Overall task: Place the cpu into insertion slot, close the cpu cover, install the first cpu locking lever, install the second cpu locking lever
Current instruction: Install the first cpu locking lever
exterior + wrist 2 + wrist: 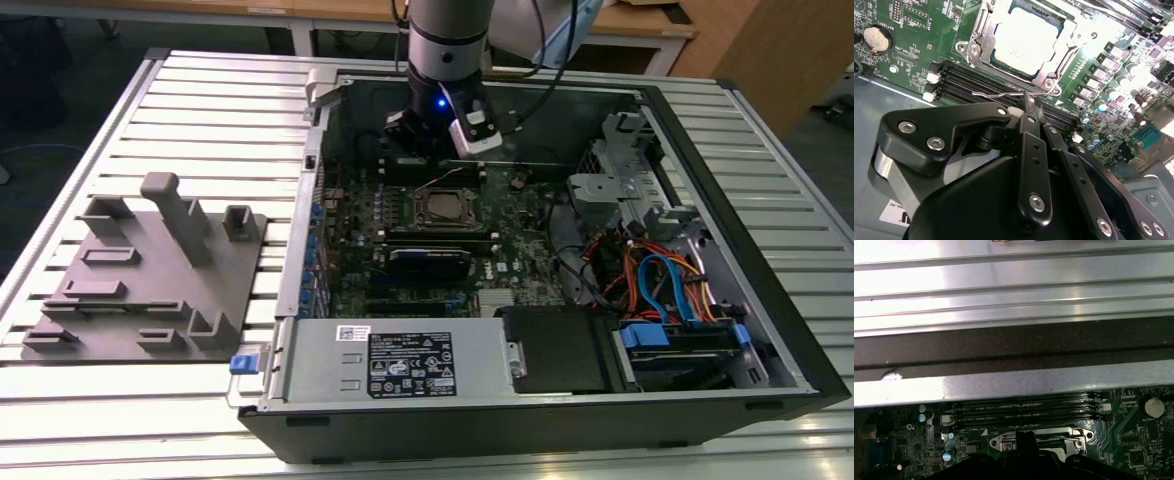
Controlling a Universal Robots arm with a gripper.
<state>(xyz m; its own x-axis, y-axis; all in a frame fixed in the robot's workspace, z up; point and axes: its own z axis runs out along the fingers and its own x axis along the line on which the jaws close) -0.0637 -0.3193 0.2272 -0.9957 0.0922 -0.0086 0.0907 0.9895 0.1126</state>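
Black gripper (1029,102) linkages, nearest the lens in the second wrist view: we record the two fingers drawn together to a narrow tip, with no gap showing between them. The tip sits at the end of a thin wire locking lever (996,93); we cannot tell whether the wire is pinched or merely touched. In the exterior view the gripper stands in the upper middle of the frame, just above the socket inside the open computer case (747,200). Item, the cpu (1024,37): silvery top, seated flat in the insertion slot (1050,86). Item, the cpu cover (981,37): lowered, framing the chip through its window. Item, the lever: raised at a slant from the socket's corner, out over the black memory slots (969,80), and by our judgement not yet hooked down. Item, a grey fixture tray (147,290): on the table at the exterior view's left, well apart from the work. Hazards, as we judge them: the springy wire may slip off the narrow tip and snap upward, leaving the cover unclamped; a sideways push may carry the lever past its catch; a tip driven too low may scrape the memory slots or the green board (909,30); uneven pressure on the cover may load the chip unevenly.
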